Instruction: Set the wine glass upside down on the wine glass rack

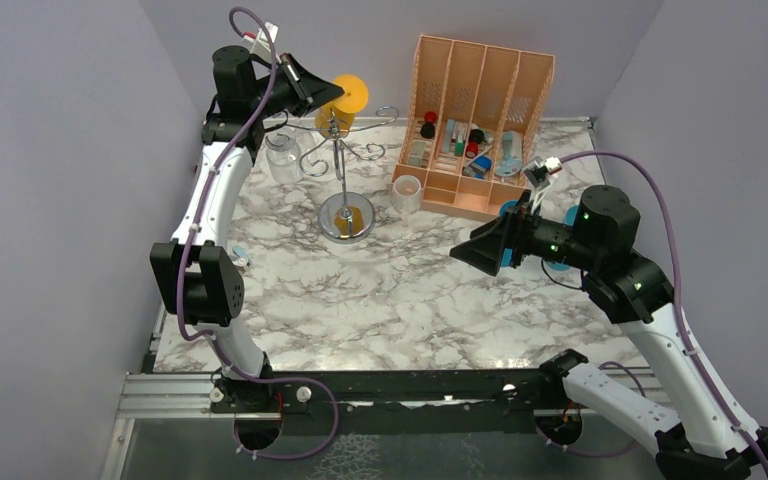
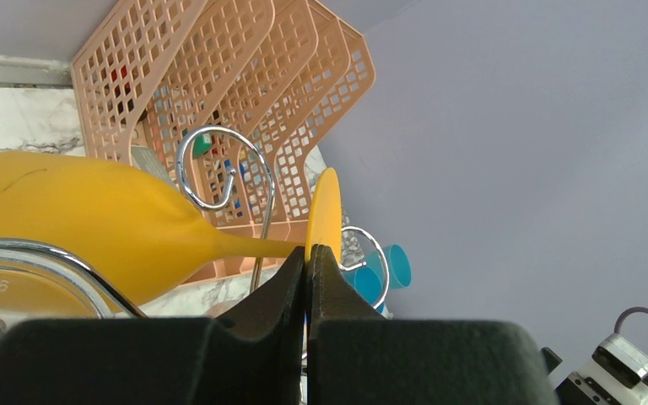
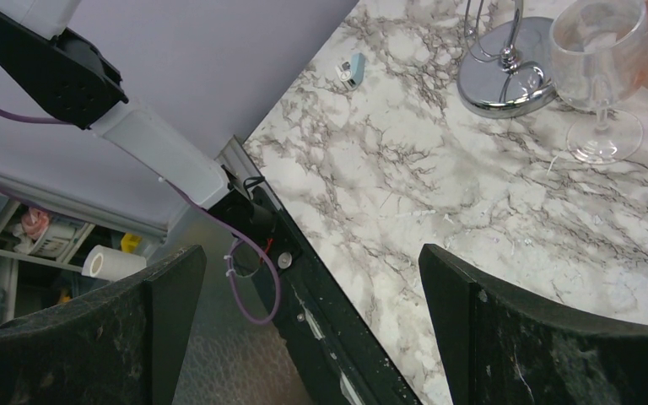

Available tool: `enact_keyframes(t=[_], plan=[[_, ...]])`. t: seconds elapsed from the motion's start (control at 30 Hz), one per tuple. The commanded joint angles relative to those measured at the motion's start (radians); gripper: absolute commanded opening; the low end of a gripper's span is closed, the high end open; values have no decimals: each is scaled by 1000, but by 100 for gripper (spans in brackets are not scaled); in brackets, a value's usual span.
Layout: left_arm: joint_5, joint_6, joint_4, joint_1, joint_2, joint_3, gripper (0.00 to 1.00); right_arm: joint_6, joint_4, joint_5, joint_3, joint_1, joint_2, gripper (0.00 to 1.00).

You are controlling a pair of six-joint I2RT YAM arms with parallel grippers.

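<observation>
left pincer (image 2: 308,257): clenched, grasping the yellow wine glass (image 2: 93,219) by its thin round foot, my two fingers pressed together right where the stem meets the disc.
wine glass position: off the tabletop (image 1: 410,300), up at the top of the wine glass rack (image 1: 340,170). its bowl sits among the curled scroll arms and its foot points up.
wine glass tilt: the stem runs nearly upright, with the bowl below and the foot above. i cannot tell whether the bowl touches the wire.
rack: silver, standing upright on its shiny round base near the back of the tabletop. one scroll arm curls just beside the glass's stem.
right pincer (image 3: 312,287): released, fingers spread wide with nothing between them, hovering high over the near right part of the tabletop, well apart from the rack.
clear wine glass (image 3: 599,51): upright on the tabletop, just beside the rack's base.
orange organiser (image 1: 480,80): behind the rack to the right, with small items in its slots.
second clear glass (image 1: 282,155): on the tabletop left of the rack, below my left arm.
</observation>
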Motion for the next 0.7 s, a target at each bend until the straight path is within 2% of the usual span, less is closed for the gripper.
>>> enact_keyframes(t=[0.0,0.67], plan=[[20,4,4,-9,-9,41,4,-6,25,-19,-2,5,-5,100],[3,-4,-1,-34,72,148,4,-11,35,-16,-3,5,3,100]])
